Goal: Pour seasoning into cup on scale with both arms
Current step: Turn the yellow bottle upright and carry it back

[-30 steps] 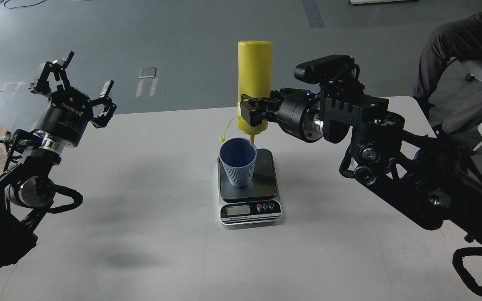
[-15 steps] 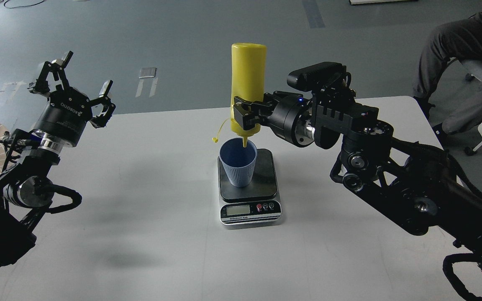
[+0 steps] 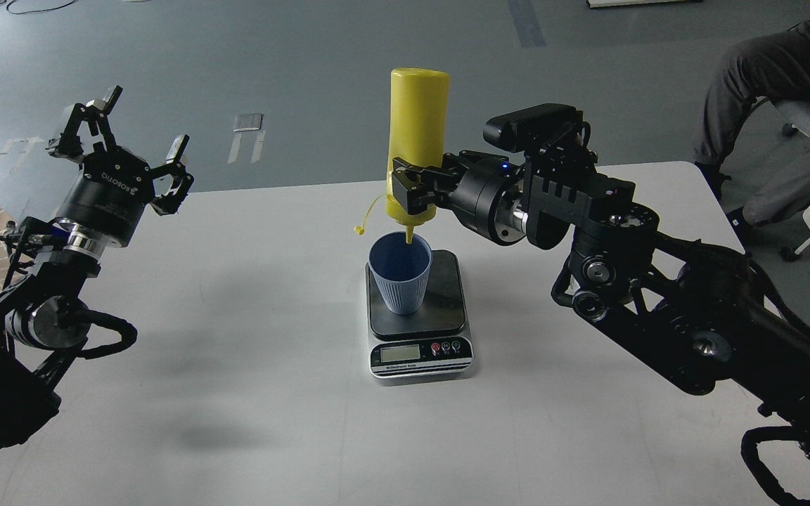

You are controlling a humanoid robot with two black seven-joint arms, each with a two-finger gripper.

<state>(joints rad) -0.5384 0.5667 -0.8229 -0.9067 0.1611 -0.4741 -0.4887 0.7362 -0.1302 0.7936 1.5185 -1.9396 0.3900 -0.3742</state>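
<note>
Right gripper (image 3: 413, 191) clamped on inverted bottle (image 3: 417, 133), nozzle just over cup (image 3: 400, 273) on scale (image 3: 420, 316). Left gripper (image 3: 120, 151) spread wide, idle (well apart). Your risk: nozzle drifts off rim, seasoning spills on scale.

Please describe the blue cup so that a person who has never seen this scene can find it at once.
On the white table, find the small scale at the centre. The light blue ribbed cup stands on its black platform, toward the left, below the nozzle of the upside-down yellow bottle.
</note>
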